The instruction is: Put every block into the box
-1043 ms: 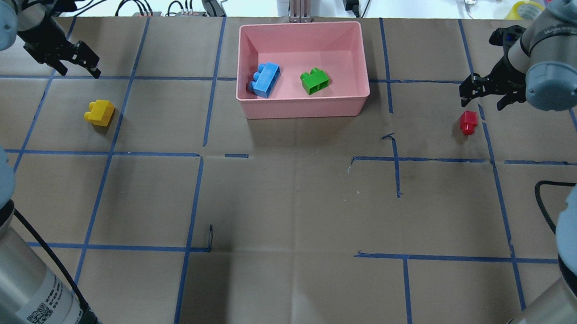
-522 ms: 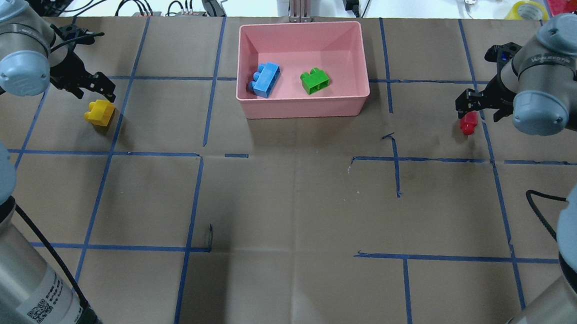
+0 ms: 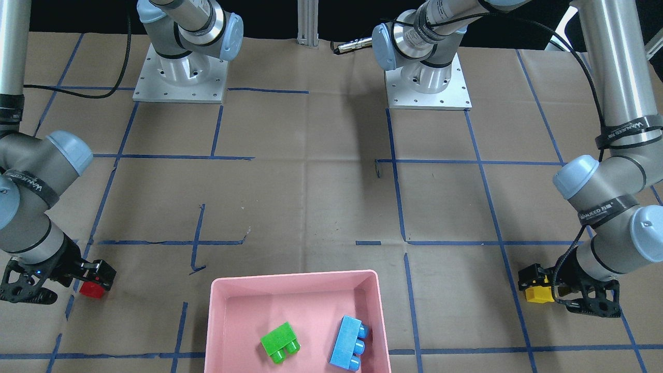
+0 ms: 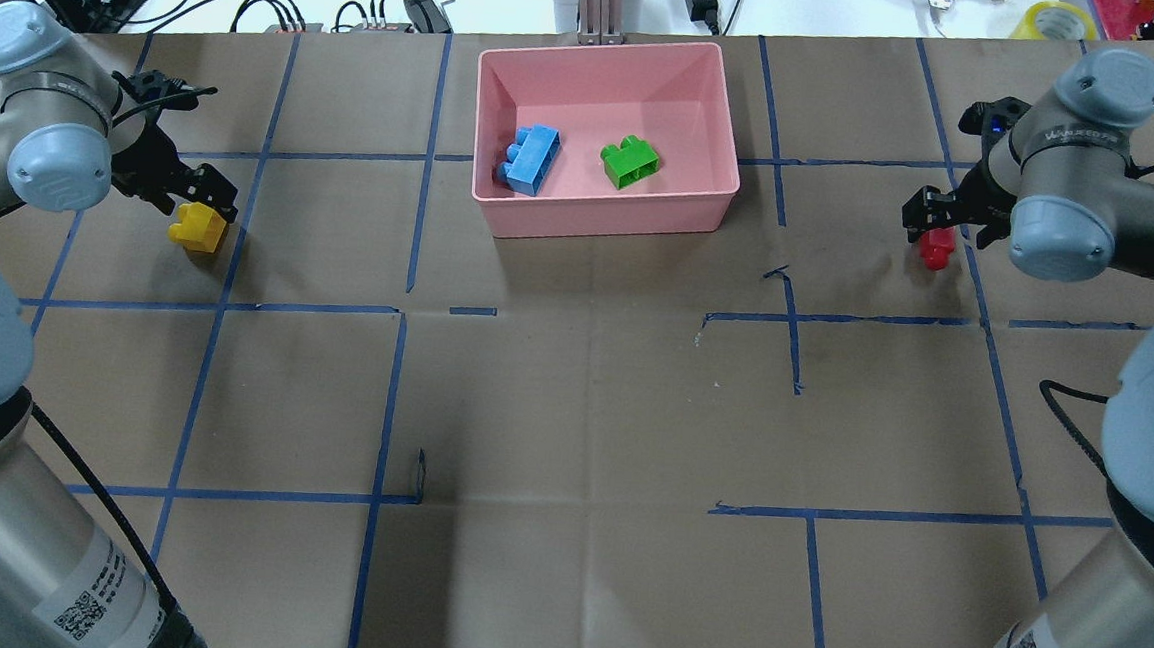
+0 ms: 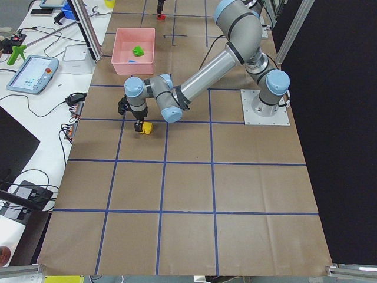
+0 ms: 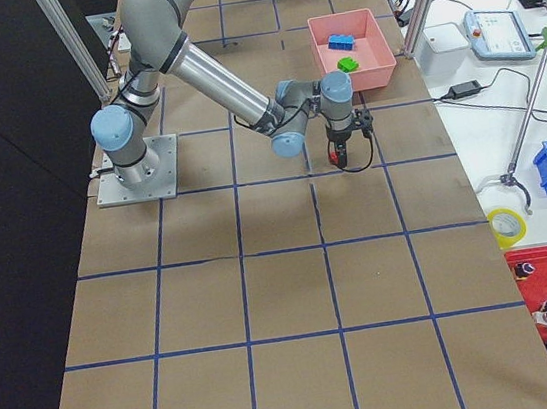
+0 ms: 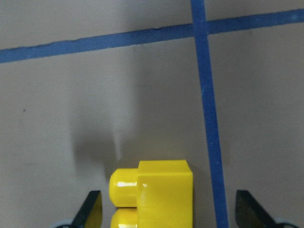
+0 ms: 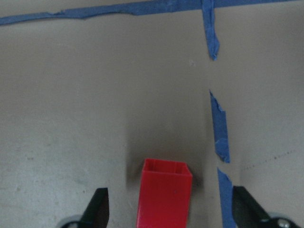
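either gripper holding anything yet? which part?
Nothing held. The left gripper straddles the yellow block and the right gripper the red block, both open, with gaps on each side.

Yellow block (image 7: pixel 156 194) and red block (image 8: pixel 165 197), lower parts beyond wrist views' bottom edges

WANJEED on left arm band (image 3: pixel 603 211), right arm band (image 3: pixel 28 182).

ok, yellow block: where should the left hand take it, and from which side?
Straight down, across its square body. The yellow block lies on its side, studs pointing sideways at one finger of the open left hand, which straddles it with gaps both sides. Closing there pinches stud tips against the opposite face; probably workable, but a quarter wrist turn onto the flat walls looks steadier.
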`<state>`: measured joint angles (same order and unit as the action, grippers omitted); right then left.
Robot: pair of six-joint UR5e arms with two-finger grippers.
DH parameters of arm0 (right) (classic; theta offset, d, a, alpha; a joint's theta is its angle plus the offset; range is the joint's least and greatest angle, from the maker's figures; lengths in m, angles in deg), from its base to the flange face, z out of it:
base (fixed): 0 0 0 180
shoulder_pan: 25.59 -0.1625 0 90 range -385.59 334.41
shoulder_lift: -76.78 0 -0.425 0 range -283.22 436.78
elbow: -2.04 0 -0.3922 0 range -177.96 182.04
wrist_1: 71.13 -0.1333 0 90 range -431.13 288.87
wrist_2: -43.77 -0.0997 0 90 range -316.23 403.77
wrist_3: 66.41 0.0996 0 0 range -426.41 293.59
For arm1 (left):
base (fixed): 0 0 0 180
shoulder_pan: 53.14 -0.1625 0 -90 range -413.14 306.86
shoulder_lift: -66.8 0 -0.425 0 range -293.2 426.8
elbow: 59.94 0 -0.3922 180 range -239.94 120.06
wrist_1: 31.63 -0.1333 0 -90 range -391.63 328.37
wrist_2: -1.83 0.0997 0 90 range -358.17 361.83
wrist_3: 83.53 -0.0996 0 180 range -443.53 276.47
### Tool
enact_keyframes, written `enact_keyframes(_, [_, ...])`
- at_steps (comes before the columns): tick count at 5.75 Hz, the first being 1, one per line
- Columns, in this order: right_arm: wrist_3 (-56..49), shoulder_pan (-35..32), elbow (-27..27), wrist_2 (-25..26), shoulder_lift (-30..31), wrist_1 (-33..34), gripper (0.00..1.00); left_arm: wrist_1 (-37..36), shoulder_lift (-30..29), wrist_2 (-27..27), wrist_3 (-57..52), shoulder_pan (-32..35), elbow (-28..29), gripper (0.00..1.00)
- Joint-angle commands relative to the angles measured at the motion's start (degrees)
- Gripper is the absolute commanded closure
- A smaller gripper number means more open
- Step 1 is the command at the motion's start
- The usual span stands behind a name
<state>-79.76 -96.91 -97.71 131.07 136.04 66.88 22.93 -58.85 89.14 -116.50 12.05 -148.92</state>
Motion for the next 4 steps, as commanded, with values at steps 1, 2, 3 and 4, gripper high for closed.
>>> enact_keyframes(1, [0.1,-0.2,-0.2,0.0,-0.2,-0.5,0.26,-0.1,-0.2,1.5,-0.3,-0.5,-0.1,0.01])
enact_keyframes(2, [0.0,-0.2,0.0,0.2,-0.2,-0.9,0.71,-0.1,-0.7,1.2,-0.5,-2.1,-0.1,0.01])
enact_keyframes(3, [0.0,-0.2,0.1,0.1,-0.2,-1.7,0.91,-0.1,-1.0,0.6,-0.5,-2.1,-0.1,0.03])
enact_keyframes(4, [-0.2,-0.1,0.8,-0.4,0.2,-1.9,0.94,-0.1,-1.0,0.5,-0.5,-1.9,0.2,0.07])
